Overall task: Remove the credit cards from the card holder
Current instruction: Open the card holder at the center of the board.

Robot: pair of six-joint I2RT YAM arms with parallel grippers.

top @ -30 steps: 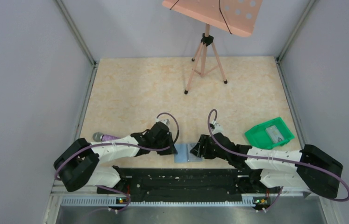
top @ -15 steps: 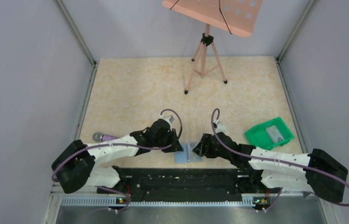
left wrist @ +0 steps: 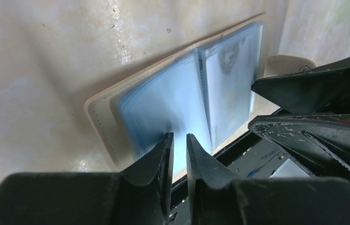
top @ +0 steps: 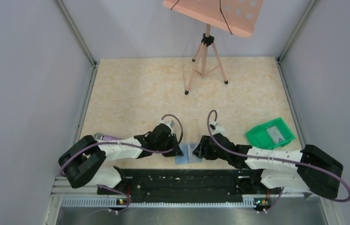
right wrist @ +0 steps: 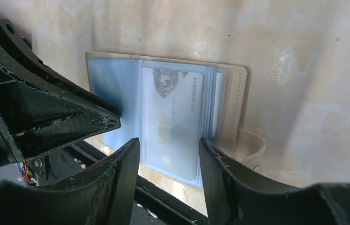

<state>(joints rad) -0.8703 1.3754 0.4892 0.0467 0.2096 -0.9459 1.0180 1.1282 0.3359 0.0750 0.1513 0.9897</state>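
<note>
The card holder (top: 189,153) lies open at the table's near edge, beige cover down and light-blue panels up. In the left wrist view (left wrist: 173,98) my left gripper (left wrist: 179,137) is shut to a narrow slit, with its tips on the left panel. In the right wrist view a pale grey credit card (right wrist: 173,112) printed "VIP" sits in the right panel's clear sleeve, with more sleeves stacked behind it. My right gripper (right wrist: 169,141) is open, and its jaws stand either side of that card's lower end. From above, the left gripper (top: 178,151) and the right gripper (top: 197,151) flank the holder.
A green tray (top: 257,136) at the right holds a pale grey card-like piece (top: 276,134). A purple microphone (top: 105,137) lies at the left beside my left arm. A tripod music stand (top: 205,61) stands at the back. The black mounting rail (top: 182,180) runs just below the holder.
My left gripper has edged right and nearer, onto the holder's left panel, and its elbow has swung. My right gripper has stayed at the right panel.
</note>
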